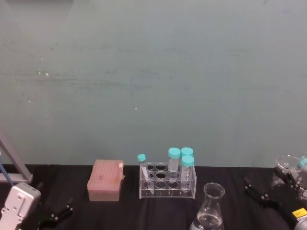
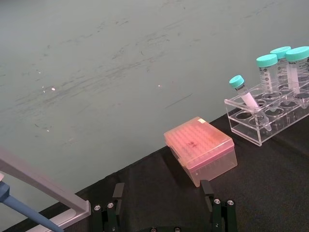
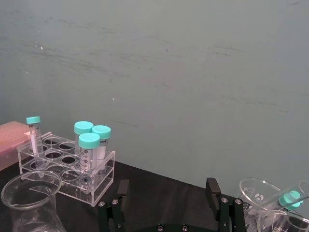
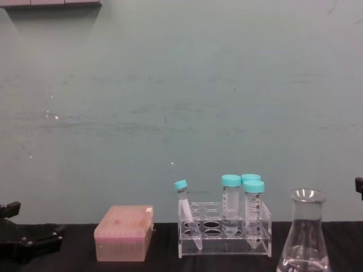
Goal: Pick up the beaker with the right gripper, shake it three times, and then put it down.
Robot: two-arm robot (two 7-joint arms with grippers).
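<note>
1. Right pincer (image 3: 169,193), a black blocky unit with flat squared fingers, sits low at the table's right edge; its fingers stand apart with nothing between them. In the head view it lies right of the beaker, not touching it.
2. Beaker (image 1: 209,211): a clear glass conical flask with a wide base and a narrow flared neck, standing upright on the black table (image 1: 120,211) in front of the rack's right end. A little clear liquid lies in its base.
3. Clear plastic tube rack (image 1: 168,184), behind and left of the beaker, holds 4 teal-capped tubes: 3 upright at its right end, 1 thinner tube tilted at its left end.
4. Pink translucent lidded box (image 1: 105,179) rests on the table just left of the rack, apart from it.
5. Left pincer (image 2: 164,205), black with thin angled fingers, is parked at the table's left edge, fingers apart and empty.
6. More clear glassware (image 3: 258,195) stands at the far right, beside the right pincer.
</note>
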